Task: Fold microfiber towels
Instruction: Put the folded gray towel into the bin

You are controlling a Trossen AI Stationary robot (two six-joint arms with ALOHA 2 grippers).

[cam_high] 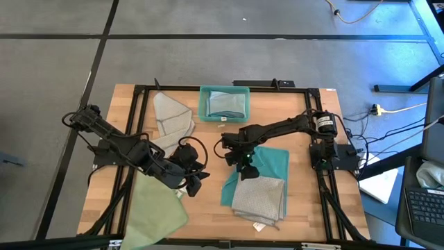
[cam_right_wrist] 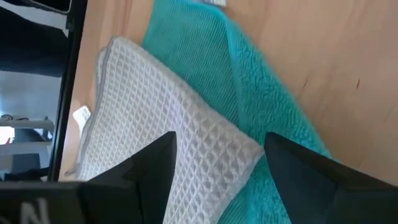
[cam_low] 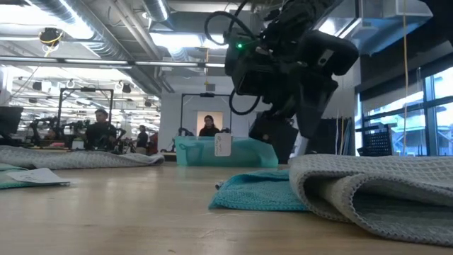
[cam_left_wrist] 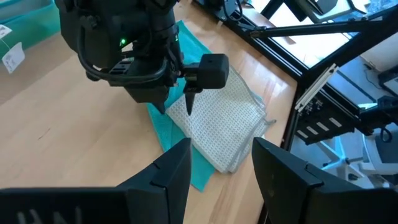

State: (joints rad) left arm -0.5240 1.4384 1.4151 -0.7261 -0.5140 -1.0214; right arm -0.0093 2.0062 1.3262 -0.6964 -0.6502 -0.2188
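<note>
A folded light grey towel lies on a spread teal towel near the table's right front. My right gripper hangs open just over the grey towel's far corner, one finger on each side of it. Whether it touches the cloth cannot be told. My left gripper stands open in the air left of these towels, with nothing between its fingers. A pale green towel lies flat at the near left, and another grey towel lies crumpled at the far left.
A teal plastic bin with a pale cloth inside stands at the far middle edge. The black frame rails run along the table's sides. Bare wood shows between the green towel and the teal one. People sit in the room beyond.
</note>
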